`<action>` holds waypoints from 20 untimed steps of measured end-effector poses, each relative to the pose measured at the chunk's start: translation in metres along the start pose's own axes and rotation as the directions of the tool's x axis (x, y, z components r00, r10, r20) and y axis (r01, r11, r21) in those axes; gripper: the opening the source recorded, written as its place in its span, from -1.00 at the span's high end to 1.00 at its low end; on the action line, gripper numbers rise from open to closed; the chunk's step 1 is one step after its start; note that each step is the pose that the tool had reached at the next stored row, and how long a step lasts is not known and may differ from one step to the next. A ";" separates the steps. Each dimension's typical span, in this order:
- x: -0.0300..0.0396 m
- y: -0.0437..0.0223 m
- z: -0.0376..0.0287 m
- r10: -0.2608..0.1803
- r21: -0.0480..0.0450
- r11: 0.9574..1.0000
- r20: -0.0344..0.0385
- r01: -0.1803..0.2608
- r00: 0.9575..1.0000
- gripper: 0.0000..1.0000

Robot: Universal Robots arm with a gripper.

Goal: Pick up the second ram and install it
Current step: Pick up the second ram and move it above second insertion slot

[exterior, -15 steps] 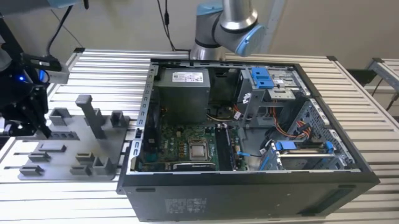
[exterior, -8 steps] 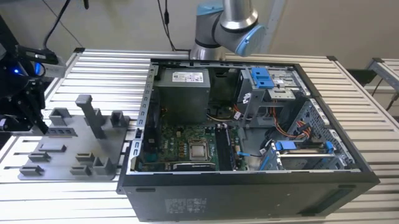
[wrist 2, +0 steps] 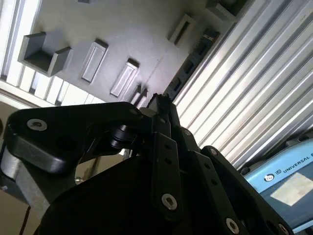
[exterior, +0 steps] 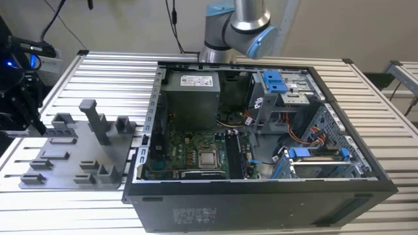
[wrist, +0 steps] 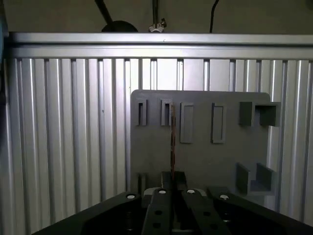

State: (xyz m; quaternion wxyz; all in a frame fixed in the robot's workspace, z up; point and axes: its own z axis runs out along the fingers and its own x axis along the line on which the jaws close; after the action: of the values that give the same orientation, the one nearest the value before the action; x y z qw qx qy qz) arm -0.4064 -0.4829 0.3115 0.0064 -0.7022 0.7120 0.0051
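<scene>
Computer case (exterior: 261, 210) lies open on a slatted metal table (exterior: 104, 73), filling the centre and the exterior view's right. Inside it are a green circuit board (exterior: 189, 147) with a square silver processor (exterior: 209, 157), a grey power box (exterior: 191, 95) toward the far wall, a drive cage with blue tabs (exterior: 277, 83), and a bundle of orange and dark wires (exterior: 307, 134). At the exterior view's left a flat grey tray (exterior: 72, 147) sits just beside the case, carrying low blocks, narrow slots and one tall post (exterior: 95, 120). The arm's grey and blue joint (exterior: 238, 29) rises behind the case, and its dark end (exterior: 19, 107) hangs at the exterior view's left edge, near the tray. In both wrist views the gripper (wrist: 173, 185) (wrist 2: 159, 100) has its fingers drawn together, clamped on one end of the second ram (wrist: 172, 142) (wrist 2: 193, 56). The stick points out from the fingertips, seen edge-on as a thin line in the first wrist view, with the tray's row of slots behind it. Whether its far end touches the tray cannot be told.
</scene>
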 end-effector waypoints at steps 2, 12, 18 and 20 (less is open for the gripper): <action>-0.0001 0.0000 -0.0046 0.000 0.000 1.000 0.000 0.000 1.000 0.72; -0.0005 0.0000 -0.0269 0.000 0.000 1.000 0.000 0.000 1.000 0.72; -0.0006 -0.0001 -0.0383 0.000 0.000 1.000 0.000 0.000 1.000 0.72; -0.0007 -0.0001 -0.0424 0.000 0.000 1.000 0.000 0.000 1.000 0.72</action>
State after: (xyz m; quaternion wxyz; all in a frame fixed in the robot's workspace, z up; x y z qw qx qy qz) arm -0.4064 -0.4829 0.3539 0.0064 -0.7022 0.7120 0.0051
